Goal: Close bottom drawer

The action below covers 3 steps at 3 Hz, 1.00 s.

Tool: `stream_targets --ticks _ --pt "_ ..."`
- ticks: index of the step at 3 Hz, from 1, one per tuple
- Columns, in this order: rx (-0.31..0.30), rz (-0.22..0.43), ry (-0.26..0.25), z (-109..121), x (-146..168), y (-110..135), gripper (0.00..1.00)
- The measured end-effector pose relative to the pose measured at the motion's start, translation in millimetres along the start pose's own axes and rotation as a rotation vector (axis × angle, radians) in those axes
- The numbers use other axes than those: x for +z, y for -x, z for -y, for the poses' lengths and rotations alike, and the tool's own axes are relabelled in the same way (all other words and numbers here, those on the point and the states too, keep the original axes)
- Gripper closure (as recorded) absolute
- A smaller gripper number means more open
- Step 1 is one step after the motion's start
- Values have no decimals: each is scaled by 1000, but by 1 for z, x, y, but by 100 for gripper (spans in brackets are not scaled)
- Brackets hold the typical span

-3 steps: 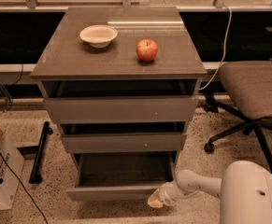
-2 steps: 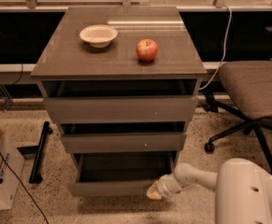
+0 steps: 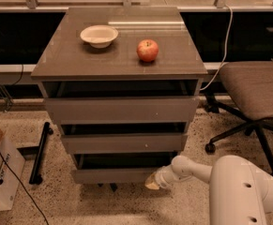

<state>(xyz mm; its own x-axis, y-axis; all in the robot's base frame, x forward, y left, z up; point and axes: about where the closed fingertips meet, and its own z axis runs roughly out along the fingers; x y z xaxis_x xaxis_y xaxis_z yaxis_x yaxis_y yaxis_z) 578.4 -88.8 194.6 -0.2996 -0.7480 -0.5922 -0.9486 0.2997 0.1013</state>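
Since a second ago the bottom drawer point(image 3: 115, 175) has slid most of the way into the cabinet. Its grey box interior, plainly open before, is now only a dark strip above the flat front. The end effector point(image 3: 152, 182) has followed it inward and upward in the camera view, with the white arm trailing behind from the lower right.

That end effector now sits at the right end of the drawer front, low down, and seems to be touching it, though the contact itself is hard to make out. I cannot tell whether it is open or closed.

On the cabinet's top surface point(image 3: 70, 64), a pale bowl point(image 3: 99, 35) and a red apple point(image 3: 147, 50) rest well apart from the work below. An office chair point(image 3: 253, 88) stands to the right of the cabinet.

The drawer front runs side to side, and its travel is straight back into the cabinet, away from the camera. The end effector is in front of it and off toward its right end, so the remaining push is likely rearward. Pressing that far from the centre could skew the drawer slightly on its runners.
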Motion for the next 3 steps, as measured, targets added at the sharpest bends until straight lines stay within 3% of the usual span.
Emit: stream_targets --ticks 1,3 --pt "-4 21 -20 2 7 1 100" --pt "-67 63 -173 58 31 4 100"
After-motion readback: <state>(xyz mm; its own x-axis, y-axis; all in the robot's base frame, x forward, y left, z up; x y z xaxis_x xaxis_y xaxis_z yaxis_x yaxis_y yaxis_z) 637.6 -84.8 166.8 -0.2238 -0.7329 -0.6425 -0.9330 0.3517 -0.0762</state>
